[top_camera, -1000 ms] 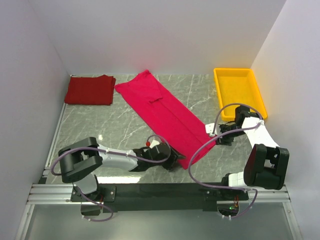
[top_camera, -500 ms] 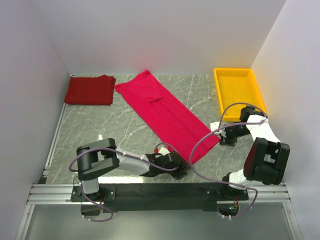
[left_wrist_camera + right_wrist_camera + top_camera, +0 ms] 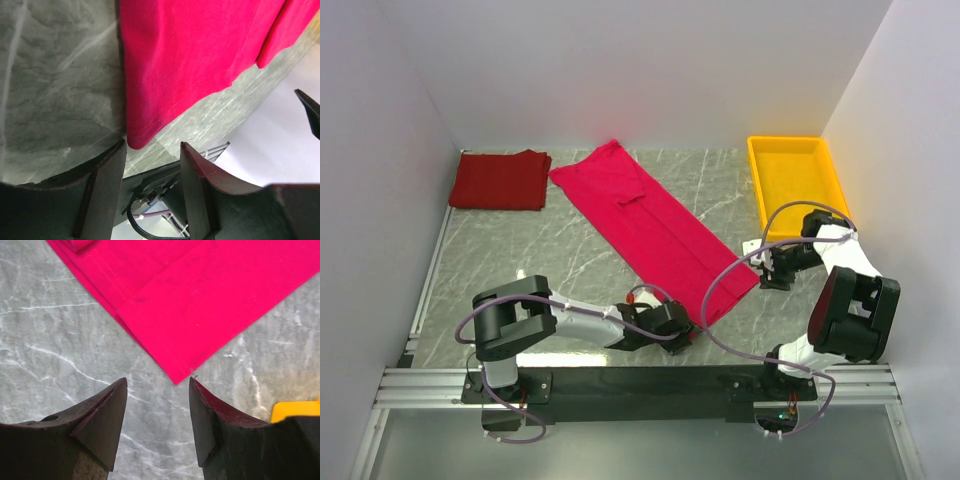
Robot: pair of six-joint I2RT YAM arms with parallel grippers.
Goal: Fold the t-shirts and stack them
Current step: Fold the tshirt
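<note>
Shirt [image 3: 650,225] corners just ahead | left end effector [image 3: 152,150] open | right end effector [image 3: 157,382] open

I work over a grey marble-patterned table [image 3: 550,250] veined with pale streaks, its surface faintly glossy. Plain white walls close it in on three sides: a back wall [image 3: 640,70], a left wall [image 3: 370,200] and a right wall [image 3: 910,120]. A yellow tray [image 3: 800,185] sits in the table's far right corner. Along the near edge runs a metal rail [image 3: 420,385] carrying a black plate [image 3: 640,382]. The light is soft and even.
</note>
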